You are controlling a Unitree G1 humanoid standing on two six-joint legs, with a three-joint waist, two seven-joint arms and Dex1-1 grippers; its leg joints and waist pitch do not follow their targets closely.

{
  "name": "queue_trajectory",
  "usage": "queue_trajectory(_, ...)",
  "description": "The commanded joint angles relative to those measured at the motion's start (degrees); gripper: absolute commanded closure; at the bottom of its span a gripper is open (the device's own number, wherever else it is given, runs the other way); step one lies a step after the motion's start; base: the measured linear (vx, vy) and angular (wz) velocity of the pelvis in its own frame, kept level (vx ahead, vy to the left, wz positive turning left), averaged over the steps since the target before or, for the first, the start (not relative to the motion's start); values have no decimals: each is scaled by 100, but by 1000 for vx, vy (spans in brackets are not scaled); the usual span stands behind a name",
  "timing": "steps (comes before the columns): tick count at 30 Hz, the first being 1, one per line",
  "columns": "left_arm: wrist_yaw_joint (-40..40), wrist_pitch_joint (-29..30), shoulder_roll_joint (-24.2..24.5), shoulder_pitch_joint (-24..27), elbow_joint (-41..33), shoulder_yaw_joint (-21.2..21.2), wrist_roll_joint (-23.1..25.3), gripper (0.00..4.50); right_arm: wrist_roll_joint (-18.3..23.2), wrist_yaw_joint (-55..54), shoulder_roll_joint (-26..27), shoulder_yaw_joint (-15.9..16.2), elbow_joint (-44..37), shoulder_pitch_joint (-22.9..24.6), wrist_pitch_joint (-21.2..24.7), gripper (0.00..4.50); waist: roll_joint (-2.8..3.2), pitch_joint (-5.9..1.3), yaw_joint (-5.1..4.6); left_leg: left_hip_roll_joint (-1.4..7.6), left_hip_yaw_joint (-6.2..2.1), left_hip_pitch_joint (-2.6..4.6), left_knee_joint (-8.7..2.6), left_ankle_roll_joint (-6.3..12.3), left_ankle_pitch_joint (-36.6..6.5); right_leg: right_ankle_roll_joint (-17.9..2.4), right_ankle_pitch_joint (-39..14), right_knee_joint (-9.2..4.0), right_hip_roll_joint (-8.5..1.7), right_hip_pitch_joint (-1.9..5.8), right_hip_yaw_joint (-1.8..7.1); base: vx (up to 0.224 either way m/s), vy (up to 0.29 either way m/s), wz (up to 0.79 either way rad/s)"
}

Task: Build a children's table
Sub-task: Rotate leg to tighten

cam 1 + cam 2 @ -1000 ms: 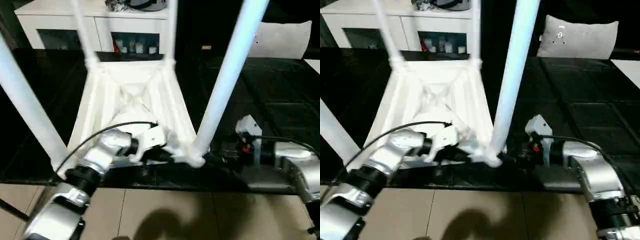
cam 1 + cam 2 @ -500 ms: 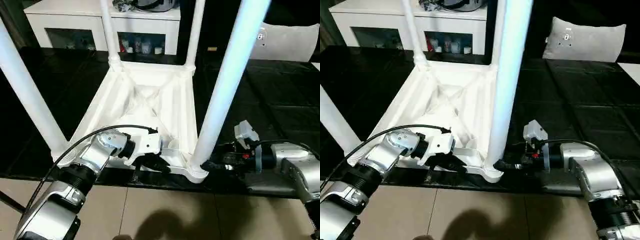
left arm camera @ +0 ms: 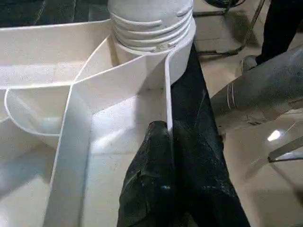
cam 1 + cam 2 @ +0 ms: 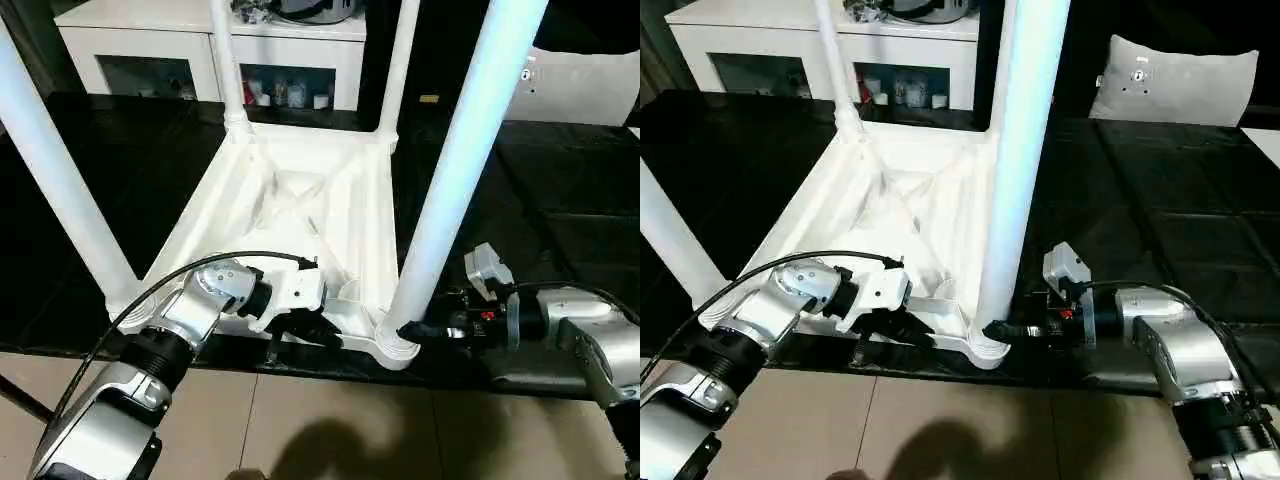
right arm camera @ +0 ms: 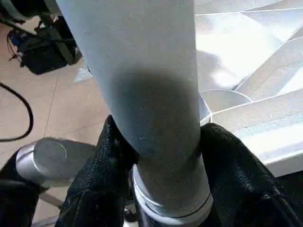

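Tabletop [image 4: 300,215], white plastic and turned underside up, lies on the dark tiled surface [image 4: 560,200] close to its near edge, ribs and cross-bracing showing. Four white tube legs stand up out of its round corner sockets: the near-right leg [image 4: 455,190] is the thickest in view, the near-left leg [image 4: 55,180] rises at the left of the head views, and the two far legs [image 4: 228,60] stand at the far corners in front of a white cabinet [image 4: 180,40] with glass doors.

The left gripper [image 4: 300,330] sits at the near rim of the tabletop, between the two near legs. In the left wrist view its black fingers [image 3: 156,189] are pressed together on the thin upright edge wall of the tabletop (the wall runs on to the ribbed corner socket [image 3: 151,38] just beyond), so it is clamped on the rim.

The right gripper [image 4: 425,328] reaches in from the right, low at the foot of the near-right leg. In the right wrist view its fingers [image 5: 106,175] stand on either side of that leg just above the ribbed collar, both touching the tube, grasping it.

A grey cushion [image 4: 1175,80] lies at the far right.
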Motion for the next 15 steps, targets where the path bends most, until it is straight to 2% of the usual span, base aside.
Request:
queue_trajectory(1, 296, 356, -205, -48, -112, -56, 89, 450, 274, -456, 288, -68, -371, 44, 343, 257, -41, -405, -28, 178, -10, -8, -372, 360, -705, -836, -1805, -345, -363, 370, 305, 0, 0, 0)
queue_trajectory(2, 478, 494, -272, -74, -126, -21, 114, 450, 193, -736, 387, -62, -428, 49, 432, 257, -24, -400, -45, 168, -16, 0, -381, 306, -769, -788, -1935, -366, -362, 370, 295, 0, 0, 0)
queue_trajectory(3, 763, 711, -388, -115, -137, 44, 139, 450, 29, -1148, 533, -42, -457, 33, 534, 257, -40, -385, -75, 167, -12, -5, -393, 259, -798, -751, -1997, -379, -349, 367, 300, 0, 0, 0)
queue_trajectory(4, 1319, 1095, -676, -202, -129, 210, 113, 450, -294, -1993, 873, -54, -382, -62, 766, 257, -39, -364, -107, 141, -13, 24, -400, 181, -949, -663, -2338, -436, -355, 350, 278, 0, 0, 0)
queue_trajectory(5, 1478, 1217, -768, -229, -129, 259, 99, 450, -343, -2281, 1011, -108, -331, -113, 889, 257, -44, -346, -141, 123, -14, 18, -404, 118, -1000, -595, -2521, -453, -348, 351, 265, 0, 0, 0)
queue_trajectory(6, 1601, 1315, -843, -250, -128, 298, 85, 450, -369, -2524, 1133, -167, -286, -160, 1005, 257, -56, -327, -194, 75, -27, 42, -396, 35, -1186, -376, -3081, -547, -360, 353, 206, 0, 0, 0)
queue_trajectory(7, 1749, 1419, -925, -275, -123, 340, 78, 450, -380, -2753, 1251, -231, -240, -215, 1156, 258, -60, -339, -252, 51, -47, 18, -392, 25, -1229, -186, -3326, -582, -361, 387, 173, 0, 0, 0)
queue_trajectory(8, 1984, 1608, -1052, -314, -105, 400, 74, 450, -440, -3052, 1411, -283, -219, -275, 1287, 258, -56, -344, -319, 49, -44, 23, -389, 50, -1230, -119, -3306, -615, -344, 366, 173, 0, 0, 0)
queue_trajectory(9, 2141, 1736, -1138, -341, -93, 440, 73, 450, -489, -3241, 1512, -309, -213, -310, 1359, 259, -59, -347, -381, 39, -41, 24, -378, 83, -1257, -131, -3259, -629, -332, 350, 162, 0, 0, 0)
queue_trajectory(10, 2501, 1890, -1300, -404, -16, 498, 128, 450, -650, -3697, 1729, -377, -141, -406, 1440, 259, -20, -351, -394, 30, -50, 22, -378, 96, -1257, -141, -3227, -629, -331, 355, 154, 0, 0, 0)
queue_trajectory(12, 2881, 2020, -1473, -470, 86, 562, 184, 450, -827, -4230, 1983, -469, -36, -521, 1490, 259, -48, -355, -476, 13, -47, -1, -364, 95, -1242, -143, -3189, -635, -309, 353, 131, 0, 0, 0)
queue_trajectory(13, 3224, 2173, -1632, -509, 122, 667, 233, 450, -926, -4772, 2232, -609, 82, -635, 1528, 259, -37, -355, -493, -7, -34, 26, -350, 125, -1221, -115, -3220, -653, -301, 332, 136, 0, 0, 0)
queue_trajectory(14, 3327, 2218, -1679, -521, 133, 703, 246, 450, -960, -4930, 2303, -653, 128, -670, 1517, 259, -35, -359, -524, -3, -39, 10, -353, 136, -1189, -142, -3193, -650, -303, 334, 131, 0, 0, 0)
queue_trajectory(15, 3642, 2302, -1810, -558, 183, 769, 318, 450, -1101, -5386, 2494, -753, 342, -787, 1258, 259, -36, -369, -523, -4, -41, 13, -353, 159, -1175, -133, -3164, -663, -301, 340, 128, 0, 0, 0)
